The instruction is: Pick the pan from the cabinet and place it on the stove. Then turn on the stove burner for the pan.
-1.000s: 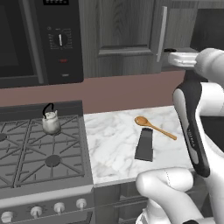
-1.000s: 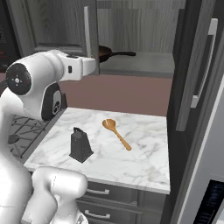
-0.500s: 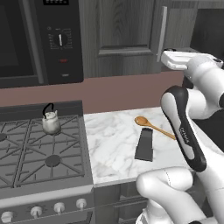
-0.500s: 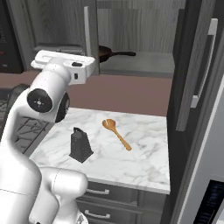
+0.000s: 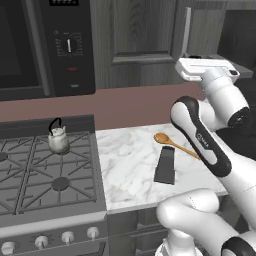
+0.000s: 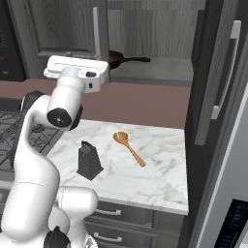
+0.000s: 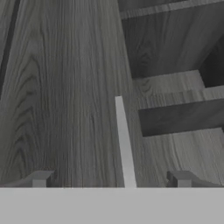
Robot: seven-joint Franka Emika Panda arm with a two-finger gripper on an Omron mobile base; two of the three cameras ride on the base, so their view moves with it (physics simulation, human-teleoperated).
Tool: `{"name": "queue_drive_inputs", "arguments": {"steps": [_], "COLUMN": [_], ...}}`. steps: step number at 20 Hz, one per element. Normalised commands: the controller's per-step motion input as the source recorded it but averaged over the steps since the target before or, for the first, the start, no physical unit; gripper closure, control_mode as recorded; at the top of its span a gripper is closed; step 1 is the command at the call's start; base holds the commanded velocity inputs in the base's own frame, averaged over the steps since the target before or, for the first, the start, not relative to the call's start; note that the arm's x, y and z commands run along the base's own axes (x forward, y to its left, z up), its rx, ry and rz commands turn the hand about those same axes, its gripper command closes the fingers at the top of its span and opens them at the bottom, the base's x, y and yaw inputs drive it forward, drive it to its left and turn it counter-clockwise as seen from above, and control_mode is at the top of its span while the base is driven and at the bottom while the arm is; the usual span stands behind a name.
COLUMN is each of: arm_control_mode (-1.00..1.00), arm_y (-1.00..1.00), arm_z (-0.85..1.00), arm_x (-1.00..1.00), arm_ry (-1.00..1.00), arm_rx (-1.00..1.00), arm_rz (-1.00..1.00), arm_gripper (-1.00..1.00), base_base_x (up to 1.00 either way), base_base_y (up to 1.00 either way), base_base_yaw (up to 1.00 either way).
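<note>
On the grey cabinet shelf [image 6: 160, 72], right of our wide-open, empty gripper [image 7: 109, 180], the round dark brown pan [image 6: 117, 59] is lying, thin black handle pointing right.

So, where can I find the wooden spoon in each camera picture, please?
Left base view: wooden spoon on the marble counter, right of centre, just above the grater.
Right base view: spoon at centre, right of the grater.
Hand view: not in it.
Shared landmark: the grater.

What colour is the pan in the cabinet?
Dark brown pan with a black handle, clearest in the right base view.
</note>
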Motion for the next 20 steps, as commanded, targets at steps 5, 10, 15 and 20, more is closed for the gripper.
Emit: {"name": "queue_drive_inputs", "arguments": {"steps": [5, 10, 15, 20], "arm_control_mode": [-1.0, -1.0, -1.0, -1.0], "arm_y": [0.0, 0.0, 0.01, 0.1], "arm_z": [0.15, 0.2, 0.16, 0.11], "arm_x": [0.33, 0.3, 0.28, 0.3], "arm_ry": [-0.02, 0.0, 0.0, 0.0], "arm_rx": [-0.01, -0.01, -0.02, -0.02], "arm_rz": [0.0, 0.0, 0.0, 0.0], "arm_gripper": [-1.0, -1.0, -1.0, -1.0], "base_base_x": [0.0, 0.0, 0.0, 0.0], "base_base_y": [0.0, 0.0, 0.0, 0.0], "base_base_yaw": [0.0, 0.0, 0.0, 0.0]}}
